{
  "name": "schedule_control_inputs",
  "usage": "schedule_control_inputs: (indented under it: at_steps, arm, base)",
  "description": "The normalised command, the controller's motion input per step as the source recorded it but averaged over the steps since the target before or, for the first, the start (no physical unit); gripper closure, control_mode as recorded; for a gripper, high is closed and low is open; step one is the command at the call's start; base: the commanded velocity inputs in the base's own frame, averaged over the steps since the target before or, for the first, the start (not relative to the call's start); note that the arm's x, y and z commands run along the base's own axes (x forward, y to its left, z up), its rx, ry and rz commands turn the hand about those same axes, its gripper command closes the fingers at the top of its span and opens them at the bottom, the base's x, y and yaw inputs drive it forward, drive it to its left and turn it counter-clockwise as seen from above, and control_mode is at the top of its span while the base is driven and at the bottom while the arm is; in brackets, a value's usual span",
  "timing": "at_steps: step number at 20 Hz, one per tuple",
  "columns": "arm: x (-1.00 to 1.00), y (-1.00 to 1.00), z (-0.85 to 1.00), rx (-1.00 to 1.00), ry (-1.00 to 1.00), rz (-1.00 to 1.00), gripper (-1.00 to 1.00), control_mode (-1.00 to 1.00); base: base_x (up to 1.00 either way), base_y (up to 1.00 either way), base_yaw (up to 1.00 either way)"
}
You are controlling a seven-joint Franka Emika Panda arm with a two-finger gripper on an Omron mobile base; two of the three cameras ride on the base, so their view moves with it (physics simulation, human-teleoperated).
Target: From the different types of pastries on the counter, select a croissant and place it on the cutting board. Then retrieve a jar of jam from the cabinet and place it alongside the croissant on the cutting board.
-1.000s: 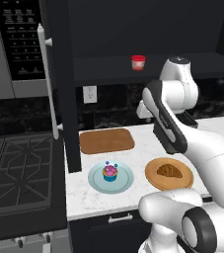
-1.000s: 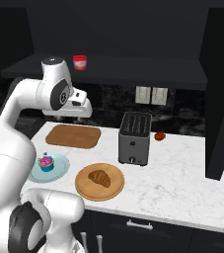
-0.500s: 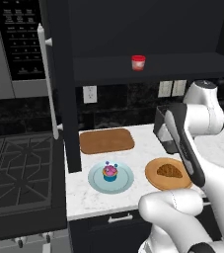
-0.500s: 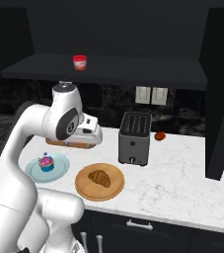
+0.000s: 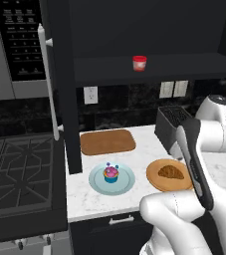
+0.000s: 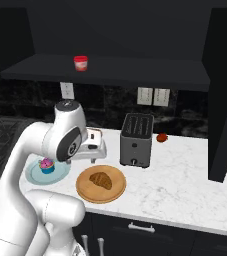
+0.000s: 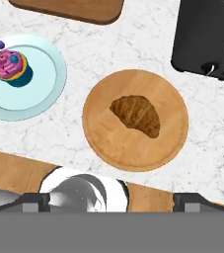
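Note:
The golden-brown croissant (image 7: 135, 115) (image 5: 170, 173) (image 6: 101, 180) lies on a round wooden plate (image 7: 133, 150). Above it hovers my gripper (image 7: 114, 203), open, its fingertips (image 7: 32, 202) far apart with nothing between them. In the right base view the hand (image 6: 94, 146) hangs over the plate's left edge. The brown cutting board (image 5: 107, 141) (image 7: 69, 7) lies bare at the back of the counter (image 5: 144, 149). A pink-frosted cupcake (image 5: 110, 174) (image 7: 9, 66) stands on a pale blue plate (image 7: 42, 94). The red jar of jam (image 5: 139, 63) (image 6: 80, 63) stands on the dark cabinet's shelf (image 5: 184, 64).
A dark toaster (image 6: 136, 139) (image 7: 209, 39) stands just behind the round plate. A small red thing (image 6: 162, 137) lies to its right. The cabinet door (image 5: 59, 84) stands open at the left by the stove (image 5: 20, 174). White marble stretches right of the toaster.
The arm has swung down from near the cabinet shelf and over to the round plate with the croissant. The jaws have spread a little wider.

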Motion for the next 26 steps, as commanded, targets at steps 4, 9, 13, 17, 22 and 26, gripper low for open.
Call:
schedule_control_inputs:
  at_steps: [4, 9, 13, 17, 22, 26]
  arm:
    - [0.0, 0.0, -0.28, -0.1, 0.09, 0.19, -1.0, -1.0]
    - [0.02, 0.0, -0.27, -0.12, 0.12, 0.24, -1.0, -1.0]
    - [0.01, 0.0, -0.28, -0.06, 0.17, 0.17, -1.0, -1.0]
    - [0.0, 0.0, -0.24, 0.0, 0.16, 0.03, -1.0, -1.0]
    - [0.01, -0.15, -0.27, 0.0, 0.11, 0.0, -1.0, -1.0]
    - [0.17, -0.28, -0.3, 0.0, 0.06, 0.0, -1.0, -1.0]
  base:
    - [0.0, 0.0, 0.0]
    - [0.0, 0.0, 0.0]
    - [0.0, 0.0, 0.0]
    - [0.0, 0.0, 0.0]
    - [0.0, 0.0, 0.0]
    - [0.0, 0.0, 0.0]
